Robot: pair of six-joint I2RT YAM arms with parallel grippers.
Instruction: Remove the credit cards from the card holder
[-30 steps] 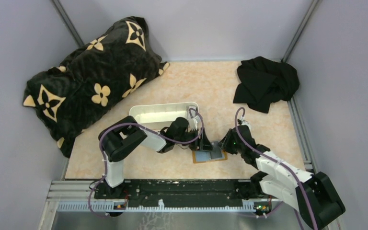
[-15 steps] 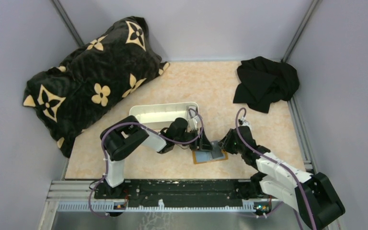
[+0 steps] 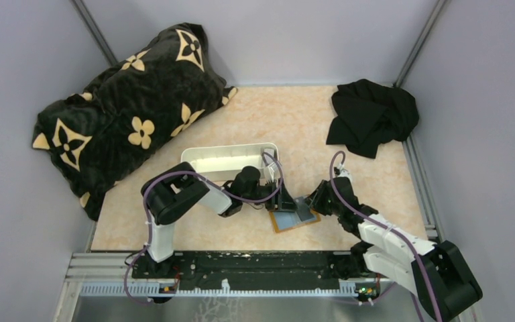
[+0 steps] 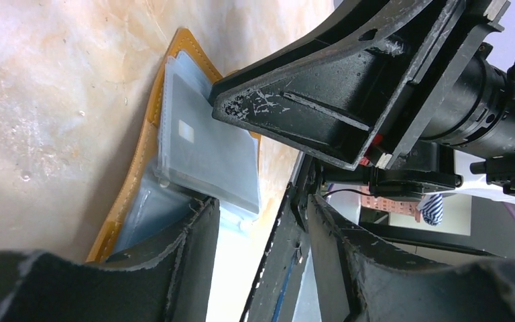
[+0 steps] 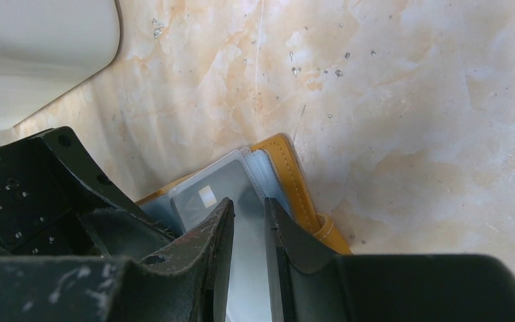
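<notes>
The orange-tan card holder (image 3: 287,225) lies open on the table between both arms. A grey credit card (image 4: 204,144) with a pale chip sticks out of its grey-blue inner sleeves, and the right wrist view shows the same credit card (image 5: 204,188). My right gripper (image 5: 248,204) is slightly open over a grey-blue inner panel of the card holder (image 5: 295,181) and holds nothing. My left gripper (image 4: 260,204) stands open just short of the card's near corner, with the raised flap seen face-on just beyond its fingers. Nothing is gripped by the left fingers.
A long white tray (image 3: 208,161) sits just behind the left arm, and its corner shows in the right wrist view (image 5: 40,54). A black patterned pillow (image 3: 127,107) fills the back left. A black cloth (image 3: 372,117) lies at the back right.
The left jaws have narrowed. The left gripper has shifted slightly up, and the card holder has turned a little on the table. The right gripper's opening is unchanged.
</notes>
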